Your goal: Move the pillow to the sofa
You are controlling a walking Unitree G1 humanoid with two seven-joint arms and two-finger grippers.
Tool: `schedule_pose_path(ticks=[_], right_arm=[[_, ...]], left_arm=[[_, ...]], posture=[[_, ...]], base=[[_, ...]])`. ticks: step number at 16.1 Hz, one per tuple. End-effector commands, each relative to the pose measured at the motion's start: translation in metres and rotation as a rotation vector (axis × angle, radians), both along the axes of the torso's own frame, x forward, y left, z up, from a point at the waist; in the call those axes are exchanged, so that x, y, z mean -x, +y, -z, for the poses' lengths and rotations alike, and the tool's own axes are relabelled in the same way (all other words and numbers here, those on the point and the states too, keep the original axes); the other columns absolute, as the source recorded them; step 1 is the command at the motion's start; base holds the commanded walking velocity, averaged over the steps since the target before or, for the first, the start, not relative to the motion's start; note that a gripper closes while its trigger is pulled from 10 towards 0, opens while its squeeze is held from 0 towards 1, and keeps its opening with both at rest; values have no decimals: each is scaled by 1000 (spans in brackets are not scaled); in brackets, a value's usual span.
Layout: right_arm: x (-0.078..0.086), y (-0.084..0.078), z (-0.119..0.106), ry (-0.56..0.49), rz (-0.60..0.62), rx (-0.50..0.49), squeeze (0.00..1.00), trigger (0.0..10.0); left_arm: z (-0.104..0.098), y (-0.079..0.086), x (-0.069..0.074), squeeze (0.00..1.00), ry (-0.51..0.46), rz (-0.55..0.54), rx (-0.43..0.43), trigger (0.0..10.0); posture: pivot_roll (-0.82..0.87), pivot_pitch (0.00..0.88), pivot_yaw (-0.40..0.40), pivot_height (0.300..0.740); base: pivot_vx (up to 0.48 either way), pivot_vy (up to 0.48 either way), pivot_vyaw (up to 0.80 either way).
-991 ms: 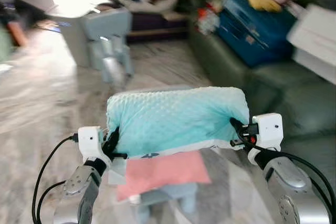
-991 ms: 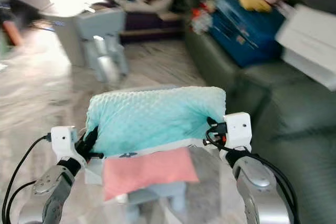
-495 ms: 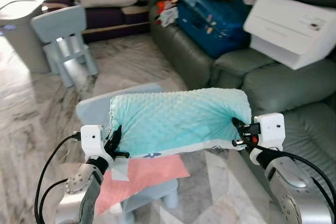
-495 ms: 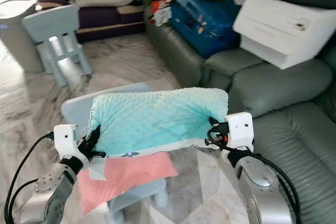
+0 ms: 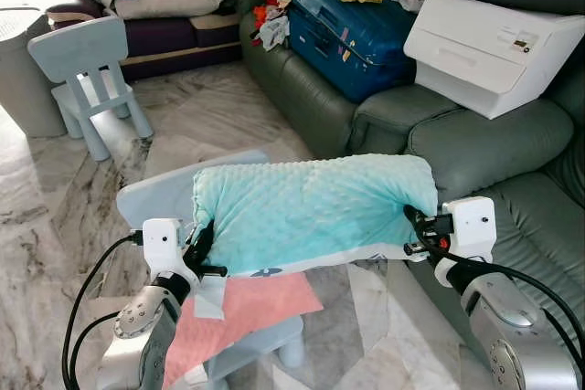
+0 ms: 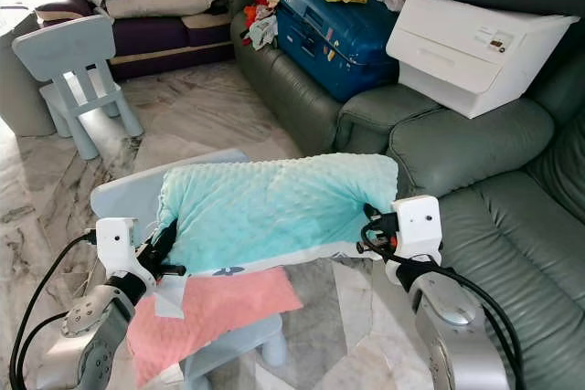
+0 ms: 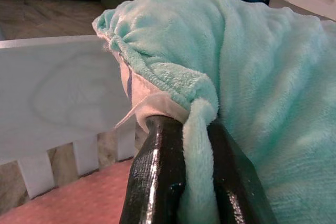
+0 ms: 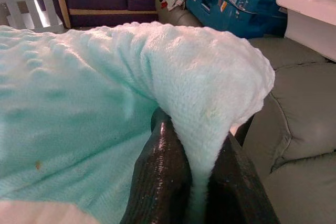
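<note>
Left eye view showed the left tool clamped on one end of the mint-green pillow, its black fingers pinching a fold of fleece. Below that tool stood a pale blue child's chair with a pink cloth draped on its seat. Held in the air, the pillow stretched between both tools. The right tool was pinched shut on the other end, with the green leather sofa just beyond it.
</note>
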State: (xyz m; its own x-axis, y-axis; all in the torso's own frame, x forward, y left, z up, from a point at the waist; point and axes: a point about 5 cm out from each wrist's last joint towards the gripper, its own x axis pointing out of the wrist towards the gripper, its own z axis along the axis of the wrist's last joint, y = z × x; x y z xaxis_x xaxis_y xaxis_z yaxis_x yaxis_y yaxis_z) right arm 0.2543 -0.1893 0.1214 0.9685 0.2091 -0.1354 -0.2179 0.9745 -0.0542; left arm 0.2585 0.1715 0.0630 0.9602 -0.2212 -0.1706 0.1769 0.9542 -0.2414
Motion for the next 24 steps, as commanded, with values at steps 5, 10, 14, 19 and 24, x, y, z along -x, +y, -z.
schedule_pose_path(ticks=[5, 10, 14, 19, 24], right_arm=[[-1, -2, -9, -33, 5, -1, 0, 10000], [-1, -2, -9, -32, 2, -2, 0, 10000], [-1, -1, -9, -30, 0, -2, 0, 10000], [-2, 0, -8, -32, -5, -5, 0, 10000], [-2, 1, -8, -32, -6, -8, 0, 10000]], left_arm=[[2, -1, 1, 0, 12, -1, 15, 10000], [4, -2, 0, 0, 25, -26, 45, 10000], [3, -3, 0, 0, 27, -25, 52, 10000], [3, -3, 0, 0, 26, -21, 50, 10000], [3, -2, -1, 0, 26, -18, 48, 10000]], posture=[[-210, 0, -13, 740], [-211, 0, -13, 740], [-211, 0, -14, 740], [-206, 0, -16, 740], [-204, 0, -13, 740]], base=[[0, 0, -578], [0, 0, 0], [0, 0, 0], [0, 0, 0], [-210, 0, 0]])
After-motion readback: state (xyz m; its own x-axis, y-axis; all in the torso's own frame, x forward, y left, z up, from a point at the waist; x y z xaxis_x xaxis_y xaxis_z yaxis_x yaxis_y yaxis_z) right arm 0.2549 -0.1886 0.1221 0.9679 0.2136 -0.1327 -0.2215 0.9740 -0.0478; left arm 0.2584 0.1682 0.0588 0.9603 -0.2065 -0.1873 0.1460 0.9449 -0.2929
